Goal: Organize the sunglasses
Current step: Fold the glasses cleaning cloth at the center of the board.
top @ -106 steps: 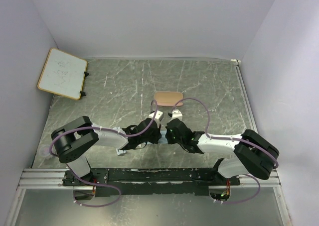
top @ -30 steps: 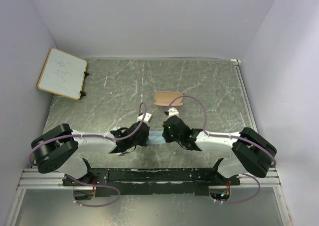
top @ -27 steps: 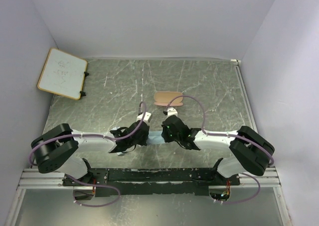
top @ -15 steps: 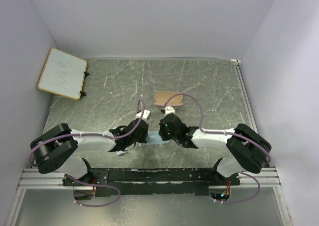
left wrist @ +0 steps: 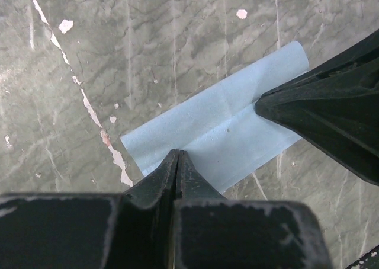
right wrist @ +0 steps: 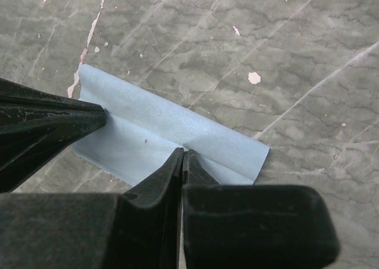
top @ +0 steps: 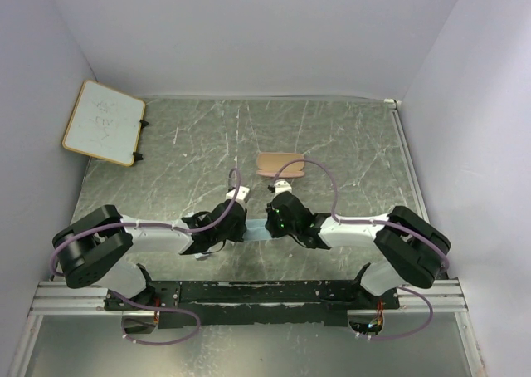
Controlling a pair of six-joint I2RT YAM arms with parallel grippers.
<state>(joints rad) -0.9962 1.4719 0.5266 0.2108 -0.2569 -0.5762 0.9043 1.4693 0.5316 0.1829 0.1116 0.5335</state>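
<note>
The sunglasses are out of view in every frame. A light blue cloth (left wrist: 228, 124) (right wrist: 154, 124) (top: 258, 230) lies on the table, doubled over along a crease. My left gripper (left wrist: 177, 152) (top: 246, 227) is shut, its tip pinching the cloth at that crease near one end. My right gripper (right wrist: 184, 151) (top: 268, 225) is shut on the same crease near the other end. Each gripper's black tip shows in the other's wrist view, touching the cloth. A tan-pink case (top: 280, 164) lies open on the table beyond both grippers.
A small whiteboard (top: 103, 121) leans at the back left corner. White walls enclose the grey marbled table (top: 357, 144) on three sides. The metal rail (top: 249, 292) carrying the arm bases runs along the near edge.
Both grippers have moved left with the cloth since 3.5 s ago. Over the last second the right gripper has drifted slightly left, closer to the left one.
</note>
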